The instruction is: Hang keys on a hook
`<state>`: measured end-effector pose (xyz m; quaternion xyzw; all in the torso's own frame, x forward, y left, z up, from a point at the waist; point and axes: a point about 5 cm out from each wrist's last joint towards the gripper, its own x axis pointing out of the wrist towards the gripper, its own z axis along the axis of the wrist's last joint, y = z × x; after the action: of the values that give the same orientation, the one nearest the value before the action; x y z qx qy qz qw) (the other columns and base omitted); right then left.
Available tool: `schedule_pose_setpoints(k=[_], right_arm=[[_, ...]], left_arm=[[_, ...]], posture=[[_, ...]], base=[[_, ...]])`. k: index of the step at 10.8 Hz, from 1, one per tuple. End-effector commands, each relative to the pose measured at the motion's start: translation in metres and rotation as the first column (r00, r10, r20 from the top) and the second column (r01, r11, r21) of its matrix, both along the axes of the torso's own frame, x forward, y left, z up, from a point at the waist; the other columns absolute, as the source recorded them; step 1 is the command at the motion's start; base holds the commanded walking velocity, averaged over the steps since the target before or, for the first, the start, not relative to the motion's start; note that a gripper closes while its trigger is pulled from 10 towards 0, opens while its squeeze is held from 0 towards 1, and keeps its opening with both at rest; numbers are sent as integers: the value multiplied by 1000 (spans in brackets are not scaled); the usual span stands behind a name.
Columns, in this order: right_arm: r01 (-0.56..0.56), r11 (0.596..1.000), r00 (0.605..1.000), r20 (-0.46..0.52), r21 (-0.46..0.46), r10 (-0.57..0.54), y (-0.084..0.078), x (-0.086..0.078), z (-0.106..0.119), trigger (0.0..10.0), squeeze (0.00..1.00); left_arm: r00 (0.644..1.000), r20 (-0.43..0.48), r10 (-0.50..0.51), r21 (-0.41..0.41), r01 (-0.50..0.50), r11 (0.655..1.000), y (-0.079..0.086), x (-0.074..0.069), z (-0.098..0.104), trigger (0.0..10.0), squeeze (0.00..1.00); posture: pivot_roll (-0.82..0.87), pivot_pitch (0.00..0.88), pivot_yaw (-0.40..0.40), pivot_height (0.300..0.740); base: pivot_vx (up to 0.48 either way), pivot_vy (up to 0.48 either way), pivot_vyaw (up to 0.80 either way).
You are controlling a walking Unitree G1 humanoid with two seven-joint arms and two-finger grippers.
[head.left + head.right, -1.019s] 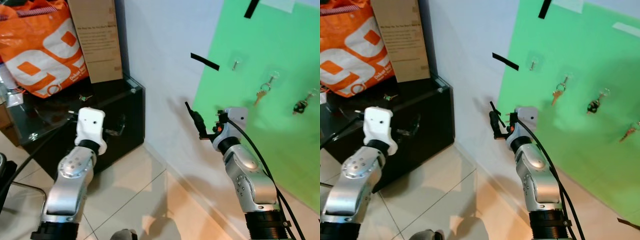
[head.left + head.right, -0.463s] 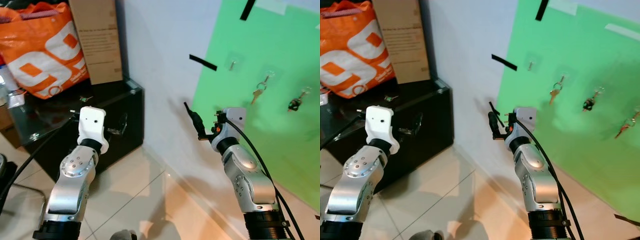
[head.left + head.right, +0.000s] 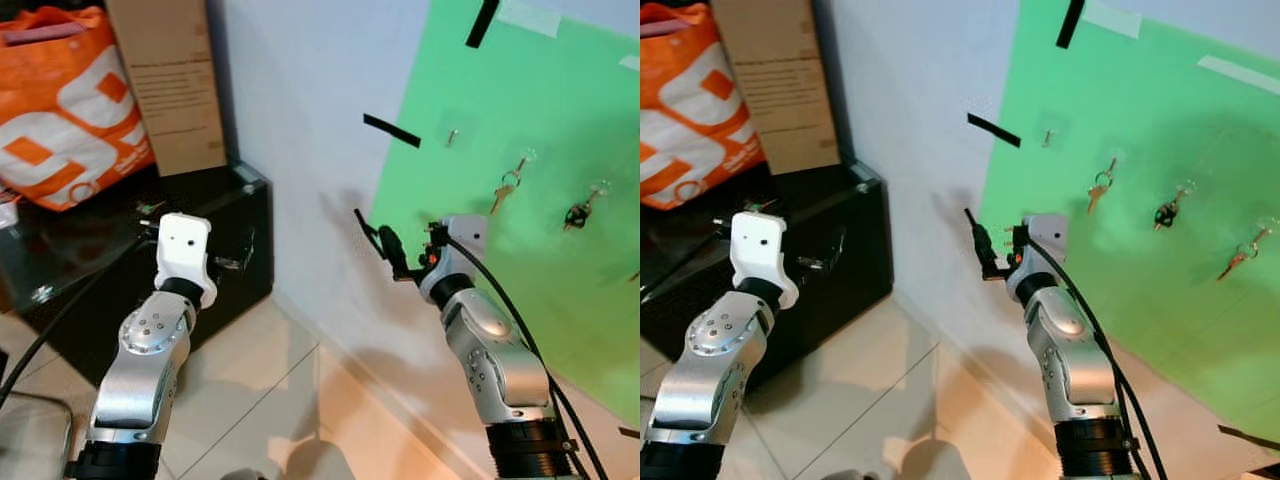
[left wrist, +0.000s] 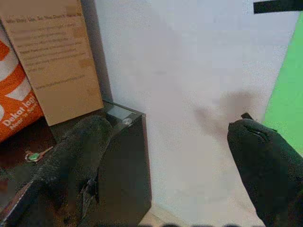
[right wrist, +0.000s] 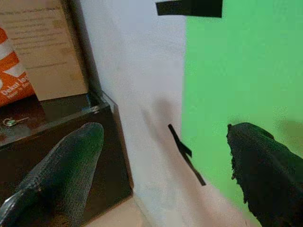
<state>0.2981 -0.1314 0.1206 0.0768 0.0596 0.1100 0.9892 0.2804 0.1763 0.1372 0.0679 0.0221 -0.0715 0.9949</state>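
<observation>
A small bunch of keys [image 3: 148,207] lies on the black glass cabinet [image 3: 235,215] at the left, also seen as keys [image 4: 34,155] and keys [image 5: 14,121] in the wrist views. On the green board [image 3: 560,290] at the right, an empty hook [image 3: 452,135] sits left of two hooks carrying hung keys [image 3: 508,184] and a dark key fob [image 3: 578,209]. My left gripper [image 4: 165,137] is open over the cabinet's near corner, holding nothing. My right gripper [image 3: 378,240] is open and empty, held in the air before the white wall, below and left of the empty hook.
An orange shopping bag [image 3: 60,110] and a brown cardboard box [image 3: 165,85] stand at the back of the cabinet. Black tape strips [image 3: 392,130] mark the wall and the board's edge. A tiled floor [image 3: 250,400] lies between my arms.
The camera has swung right, so the cabinet and bag slid left and the board came closer to the middle. Both arms keep their pose and both grippers stay open.
</observation>
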Motion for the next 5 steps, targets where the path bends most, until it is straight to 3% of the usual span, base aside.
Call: schedule_pose_setpoints(k=[1,5], right_arm=[[5,1000,1000,0,-11,-5,1,2,3,10000,1000],[-11,1000,1000,0,-17,11,2,1,4,10000,1000]], left_arm=[[1000,12,-1,2,1,1000,-1,2,5,10000,357],[1000,25,18,-2,-18,1000,1,3,7,10000,373]], posture=[[7,0,-41,740],[0,0,-41,740]], base=[[330,0,0],[330,0,0]])
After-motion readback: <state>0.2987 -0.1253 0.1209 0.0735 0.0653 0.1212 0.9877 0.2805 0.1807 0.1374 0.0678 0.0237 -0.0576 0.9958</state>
